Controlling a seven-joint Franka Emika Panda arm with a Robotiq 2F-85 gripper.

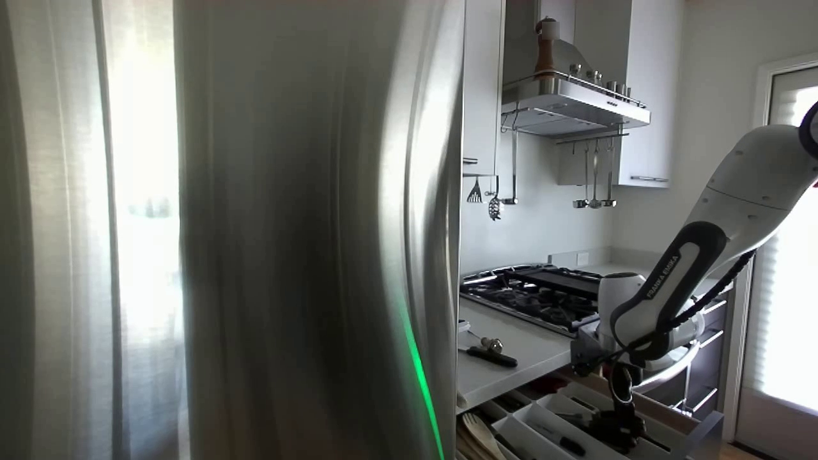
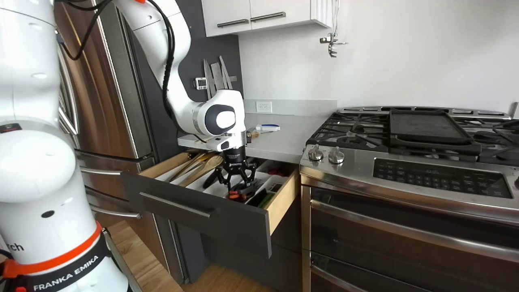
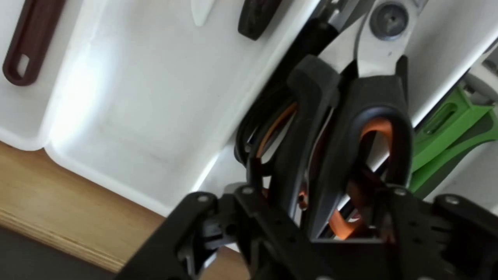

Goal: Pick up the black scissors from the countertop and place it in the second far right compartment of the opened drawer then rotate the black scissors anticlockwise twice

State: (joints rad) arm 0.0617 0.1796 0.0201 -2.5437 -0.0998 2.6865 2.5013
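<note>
Basically, scissors (image 3: 373, 93) slant down from upper right of wrist view, handles (image 3: 336, 155) at the claw (image 3: 311, 179), bottom centre, can't tell if gripped.

The base (image 2: 52, 243) stood at the left of an exterior view, and the white arm (image 2: 156, 56), partly cut off at the top there, sloped down to the wrist (image 2: 223, 117) in both exterior views. A black cable (image 2: 167, 77) ran along the arm. The gripper (image 2: 239, 187) hung from the wrist, pointing down. Its jaws stood apart, one to either side, along the wrist view's lower edge; whether they held anything could not be told.
</note>
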